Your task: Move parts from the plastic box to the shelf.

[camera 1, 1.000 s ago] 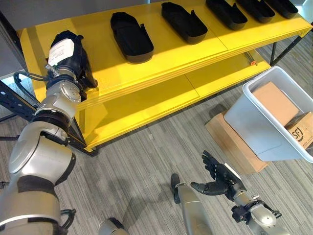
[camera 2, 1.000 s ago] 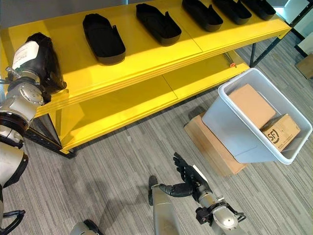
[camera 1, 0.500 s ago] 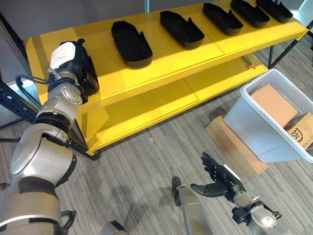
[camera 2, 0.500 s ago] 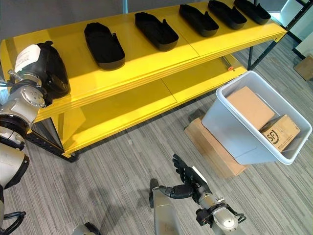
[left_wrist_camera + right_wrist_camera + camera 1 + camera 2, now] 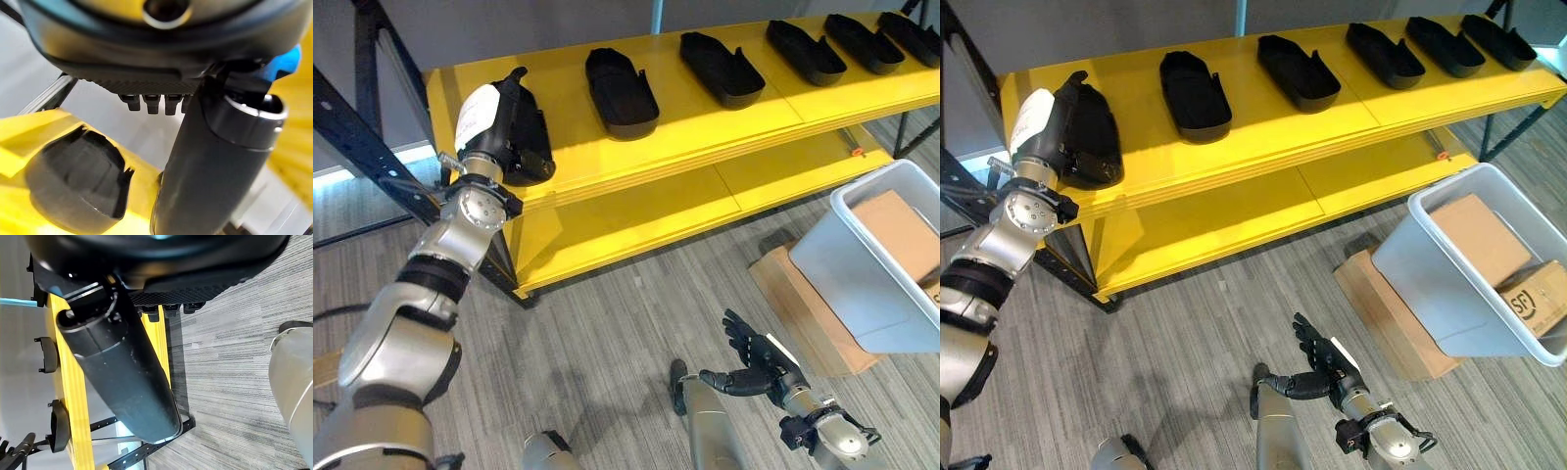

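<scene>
Left hand point(image 5: 499, 122) is up at the near-left end of the yellow shelf point(image 5: 705, 117), open and moving just by a black part point(image 5: 524, 147) that sits on the upper board. Its fingers are spread, not curled onto the part; the left wrist view shows short fingertips point(image 5: 152, 103) past the palm and a black part point(image 5: 78, 181) on the yellow board beyond them.

Along that same upper board runs a row of more black parts: one just beside the hand's part point(image 5: 621, 92), the next point(image 5: 722, 69), then another point(image 5: 806, 52), one more point(image 5: 862, 42) and the last at the far right end point(image 5: 913, 24), all apart from one another, each lying open side up.

The lower board point(image 5: 1263, 211) is bare yellow.

Down on the floor to the right stands the white plastic box point(image 5: 1430, 284), tilted, propped on a flat brown cardboard slab point(image 5: 1386, 318). Inside it are two brown cardboard cartons, one plain point(image 5: 1477, 238) and one printed point(image 5: 1533, 304), touching each other.

Right hand point(image 5: 1327, 364) hangs low over the grey carpet point(image 5: 1185, 343), well away from the box, fingers spread and straight, holding nothing.
</scene>
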{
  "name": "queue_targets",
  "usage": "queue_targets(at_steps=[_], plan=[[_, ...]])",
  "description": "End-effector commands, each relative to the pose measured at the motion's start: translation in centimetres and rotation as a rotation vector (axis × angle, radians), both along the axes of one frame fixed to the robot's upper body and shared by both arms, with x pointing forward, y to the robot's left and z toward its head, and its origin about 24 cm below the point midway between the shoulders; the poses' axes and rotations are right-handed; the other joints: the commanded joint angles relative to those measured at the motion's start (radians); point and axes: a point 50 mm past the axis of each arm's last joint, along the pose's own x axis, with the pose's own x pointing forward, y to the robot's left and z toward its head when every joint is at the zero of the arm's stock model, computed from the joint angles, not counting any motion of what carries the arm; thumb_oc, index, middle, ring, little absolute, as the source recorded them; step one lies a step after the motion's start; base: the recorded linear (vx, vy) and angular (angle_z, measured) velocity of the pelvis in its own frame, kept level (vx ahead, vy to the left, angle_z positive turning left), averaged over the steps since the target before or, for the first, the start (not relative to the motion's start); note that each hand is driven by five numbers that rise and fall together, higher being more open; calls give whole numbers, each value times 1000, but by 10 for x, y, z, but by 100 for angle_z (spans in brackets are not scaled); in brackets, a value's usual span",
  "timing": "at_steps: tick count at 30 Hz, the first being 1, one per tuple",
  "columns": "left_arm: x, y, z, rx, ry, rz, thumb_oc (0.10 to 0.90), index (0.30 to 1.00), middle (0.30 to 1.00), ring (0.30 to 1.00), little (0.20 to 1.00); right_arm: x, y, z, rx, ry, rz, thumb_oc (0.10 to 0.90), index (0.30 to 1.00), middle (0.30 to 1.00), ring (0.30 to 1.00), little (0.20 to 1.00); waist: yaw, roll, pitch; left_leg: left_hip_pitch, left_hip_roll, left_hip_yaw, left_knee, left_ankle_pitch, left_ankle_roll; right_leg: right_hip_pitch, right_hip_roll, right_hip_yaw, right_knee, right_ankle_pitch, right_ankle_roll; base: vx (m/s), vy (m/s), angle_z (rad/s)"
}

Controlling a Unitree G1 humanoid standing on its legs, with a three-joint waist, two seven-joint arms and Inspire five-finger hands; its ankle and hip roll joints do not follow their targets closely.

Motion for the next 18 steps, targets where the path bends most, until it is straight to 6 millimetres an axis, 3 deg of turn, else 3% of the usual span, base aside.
queue_targets(at_steps=[1, 5, 6, 7, 8, 10, 18], plan=[[-23, -6, 57, -96, -344, -87, 900, 1000, 1000, 1000, 1000, 13, -17, 36, -8, -209, -70, 900, 1000, 1000, 1000, 1000, 2, 20, 13, -52, 35, -100, 0, 119, -26, 173, -72, 39, -12, -82, 79, -19, -23, 12], [-36, -12, 41, -85, -356, -109, 900, 1000, 1000, 1000, 1000, 13, -17, 37, -14, -219, -76, 900, 1000, 1000, 1000, 1000, 10, 19, 22, -49, 32, -104, -3, 119, -24, 182, -75, 32, -8, -86, 75, -36, -20, 15], [-39, -15, 37, -45, -353, -112, 900, 1000, 1000, 1000, 1000, 14, -17, 37, -19, -221, -76, 900, 1000, 1000, 1000, 1000, 14, 19, 27, -59, 32, -101, -11, 145, -10, 174, -74, 30, -17, -62, 67, -15, -15, 9], [-39, -15, 36, -45, -351, -111, 900, 1000, 1000, 1000, 1000, 14, -17, 37, -20, -219, -76, 900, 1000, 1000, 1000, 1000, 13, 20, 24, -50, 32, -107, -3, 122, -24, 183, -75, 31, -8, -85, 74, -109, -36, 12], [-48, -18, 27, 113, -377, -70, 900, 1000, 1000, 1000, 1000, 16, -16, 40, -30, -238, -69, 900, 1000, 1000, 1000, 1000, 26, 18, 37, -57, 30, -105, -14, 144, -9, 179, -74, 26, -14, -66, 65, -20, -21, 15], [-54, -22, 17, 182, -361, -78, 900, 1000, 1000, 1000, 1000, 18, -16, 43, -34, -252, -70, 900, 1000, 1000, 1000, 1000, 32, 17, 46, -55, 30, -106, -14, 146, -7, 182, -74, 26, -13, -68, 64, -74, -27, 10], [-60, -33, -6, 306, -289, -110, 900, 1000, 1000, 1000, 1000, 22, -15, 48, -38, -273, -73, 900, 1000, 1000, 1000, 1000, 39, 17, 64, -50, 32, -109, -27, 157, -5, 182, -71, 21, -11, -68, 59, -18, -10, 1]])
